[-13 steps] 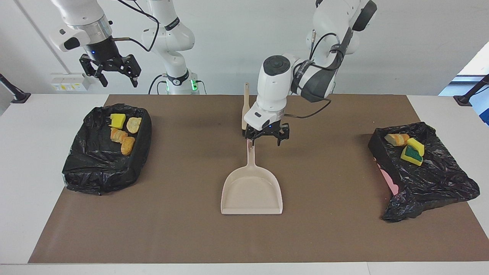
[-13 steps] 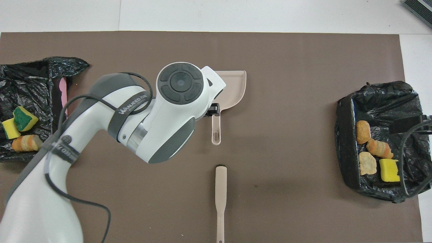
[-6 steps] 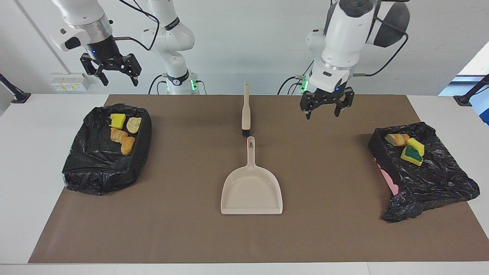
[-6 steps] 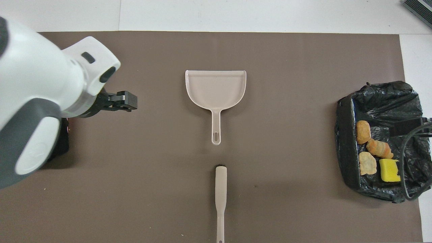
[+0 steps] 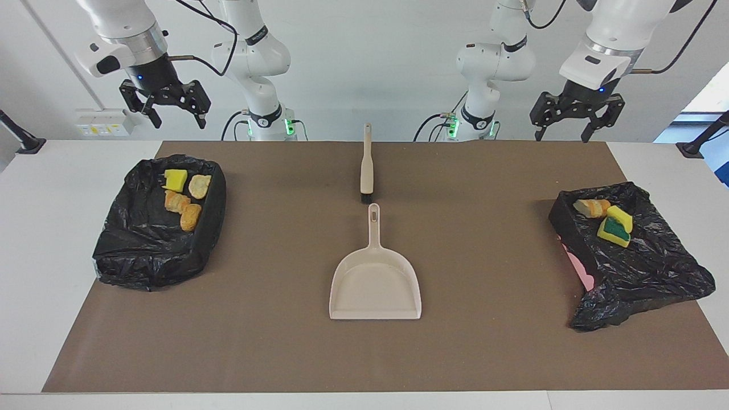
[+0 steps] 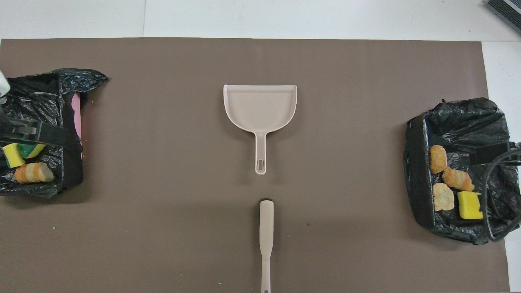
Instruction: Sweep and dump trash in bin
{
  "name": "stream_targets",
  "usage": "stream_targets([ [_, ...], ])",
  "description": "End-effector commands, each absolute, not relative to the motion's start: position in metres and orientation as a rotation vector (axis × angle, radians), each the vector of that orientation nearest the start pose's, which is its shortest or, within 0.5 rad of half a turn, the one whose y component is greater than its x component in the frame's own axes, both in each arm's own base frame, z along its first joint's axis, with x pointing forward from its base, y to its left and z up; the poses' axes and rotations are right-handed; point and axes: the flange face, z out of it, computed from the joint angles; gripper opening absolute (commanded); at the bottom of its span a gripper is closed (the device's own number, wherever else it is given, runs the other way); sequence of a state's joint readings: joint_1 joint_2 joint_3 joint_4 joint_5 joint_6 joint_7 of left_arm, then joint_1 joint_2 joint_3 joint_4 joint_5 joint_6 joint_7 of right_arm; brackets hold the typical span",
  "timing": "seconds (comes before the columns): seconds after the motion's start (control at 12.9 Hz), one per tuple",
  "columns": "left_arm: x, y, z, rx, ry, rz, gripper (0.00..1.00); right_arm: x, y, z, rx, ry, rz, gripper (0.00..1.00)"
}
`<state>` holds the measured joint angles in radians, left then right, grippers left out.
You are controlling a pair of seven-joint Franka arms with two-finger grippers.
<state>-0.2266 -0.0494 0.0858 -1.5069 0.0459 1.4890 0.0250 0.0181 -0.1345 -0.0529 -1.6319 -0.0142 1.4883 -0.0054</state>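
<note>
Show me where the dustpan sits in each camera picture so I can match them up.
Facing view: the dustpan lies mid-table, handle pointing up toward the robots.
Overhead view: the dustpan lies at centre, handle pointing down toward the robots.
Shared landmark: the brush lies in line with the handle, nearer to the robots, not touching it.
</note>
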Motion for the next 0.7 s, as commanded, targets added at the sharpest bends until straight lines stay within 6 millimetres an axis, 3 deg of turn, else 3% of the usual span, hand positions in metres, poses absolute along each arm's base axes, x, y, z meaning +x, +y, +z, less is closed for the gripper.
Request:
stream_targets([
  [0.0,0.522,-0.045,0.679,-3.098,0.327,0.013,1.00,0.495,-0.023,0.660,-3.154,0.033,0.015,1.00],
  [0.23,0.531,-0.030,0.690,-3.125,0.322,-0.002,1.00,0.495,-0.024,0.660,-3.154,0.033,0.015,1.00],
  [0.62,0.512,-0.062,0.699,-3.118,0.397,-0.010,1.00,0.500,-0.028,0.661,-3.176,0.039,-0.037,1.00],
])
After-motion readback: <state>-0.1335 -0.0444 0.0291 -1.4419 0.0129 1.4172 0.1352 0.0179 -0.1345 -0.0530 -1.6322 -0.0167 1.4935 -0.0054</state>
